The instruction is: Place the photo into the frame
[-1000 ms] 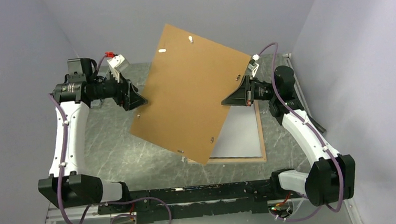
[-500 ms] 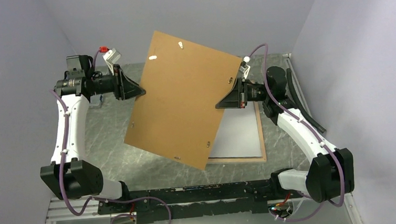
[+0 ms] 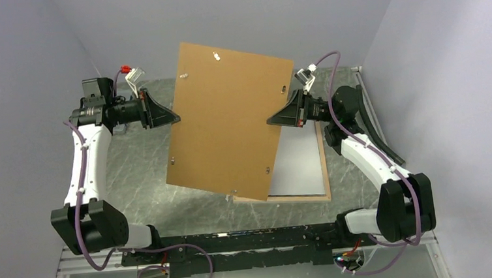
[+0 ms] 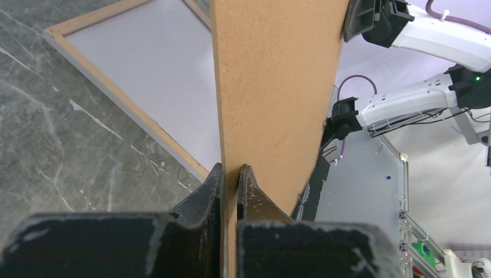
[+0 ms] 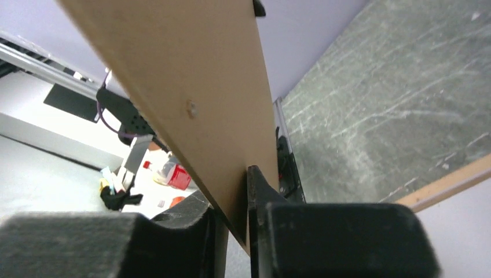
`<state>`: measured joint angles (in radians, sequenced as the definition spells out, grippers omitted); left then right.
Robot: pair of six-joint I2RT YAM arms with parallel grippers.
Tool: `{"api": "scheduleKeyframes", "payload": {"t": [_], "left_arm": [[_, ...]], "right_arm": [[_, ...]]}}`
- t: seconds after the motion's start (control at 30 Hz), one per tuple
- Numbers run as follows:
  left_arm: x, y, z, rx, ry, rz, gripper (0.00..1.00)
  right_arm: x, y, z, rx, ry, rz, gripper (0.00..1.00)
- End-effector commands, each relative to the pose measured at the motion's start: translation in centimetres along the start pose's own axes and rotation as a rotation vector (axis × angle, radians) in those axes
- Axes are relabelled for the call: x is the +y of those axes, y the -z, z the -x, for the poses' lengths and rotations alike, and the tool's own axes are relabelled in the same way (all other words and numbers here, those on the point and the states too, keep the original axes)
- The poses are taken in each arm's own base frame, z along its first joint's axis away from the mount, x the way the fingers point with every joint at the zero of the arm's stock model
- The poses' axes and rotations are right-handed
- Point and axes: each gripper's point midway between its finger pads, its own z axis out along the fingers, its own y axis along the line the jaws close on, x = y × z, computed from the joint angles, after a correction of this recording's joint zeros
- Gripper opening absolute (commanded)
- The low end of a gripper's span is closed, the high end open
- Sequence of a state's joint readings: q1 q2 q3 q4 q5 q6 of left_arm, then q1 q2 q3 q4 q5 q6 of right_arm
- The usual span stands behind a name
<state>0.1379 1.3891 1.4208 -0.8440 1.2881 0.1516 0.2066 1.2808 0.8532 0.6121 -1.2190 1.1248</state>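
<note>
Though both arms reach in from the sides, what hangs between them is a plain brown backing panel (image 3: 229, 120), not the frame. The left tool (image 3: 178, 119) is clenched on the panel's left edge, and its own camera shows the two dark fingers (image 4: 205, 191) pinched tight on the thin board with no gap. The right tool (image 3: 269, 121) grasps the opposite edge; seen from its wrist, the board runs down between the fingers (image 5: 257, 188), both lying close against it. The panel is held aloft and tilted, a few small pale fittings on its face turned toward the overhead camera. Below and to the right lies the frame (image 3: 326, 166), flat on the grey marbled surface (image 3: 135, 179), wood side up: a thin light-wood rim around a pale sheet, its left part hidden from above by the raised panel. The left wrist view shows what the top view cannot: one corner of the frame and a long run of wooden rim, uncovered beside the board. Whether that pale sheet is the pane or the blank back of a print, I cannot tell.
</note>
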Motion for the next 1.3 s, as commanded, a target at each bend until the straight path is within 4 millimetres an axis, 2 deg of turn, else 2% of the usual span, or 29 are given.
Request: {"api": "scheduleKeyframes", "payload": {"t": [0.0,0.17,0.27,0.37,0.53,0.63,0.77,0.9,1.03,1.27], "left_arm": [[-1.2,0.0,1.0,-0.033,-0.147,0.022,0.03],[-0.9,0.0,1.3,-0.054,-0.122,0.050,0.03],[-0.7,0.0,1.3,-0.068,-0.051,0.071,0.03],[0.8,-0.1,1.5,-0.099,0.061,0.149,0.03],[2.7,-0.3,1.6,-0.142,0.209,0.226,0.03],[2.9,-0.5,1.7,-0.157,0.253,0.228,0.03],[3.3,-0.4,1.9,-0.171,0.292,0.250,0.03],[4.4,-0.2,1.9,-0.206,0.329,0.321,0.03],[6.1,0.0,1.6,-0.228,0.383,0.398,0.03],[9.6,0.2,-0.1,-0.203,0.482,0.515,0.03]], "right_arm": [[4.0,-0.5,2.4,-0.112,0.086,0.113,0.20],[3.7,-0.4,2.8,-0.172,0.056,0.102,0.18],[3.0,-0.4,3.0,-0.194,0.050,0.049,0.16],[2.8,-0.3,2.7,-0.186,0.044,0.019,0.23],[2.5,-0.2,2.2,-0.182,0.001,0.018,0.27],[2.2,-0.2,2.1,-0.185,-0.032,0.024,0.26],[1.7,-0.2,1.8,-0.181,-0.074,0.022,0.31],[1.1,-0.1,1.1,-0.161,-0.100,0.007,0.42],[0.1,-0.1,0.5,-0.155,-0.137,-0.013,0.44],[-0.2,0.0,0.0,-0.143,-0.138,-0.021,0.49]]}}
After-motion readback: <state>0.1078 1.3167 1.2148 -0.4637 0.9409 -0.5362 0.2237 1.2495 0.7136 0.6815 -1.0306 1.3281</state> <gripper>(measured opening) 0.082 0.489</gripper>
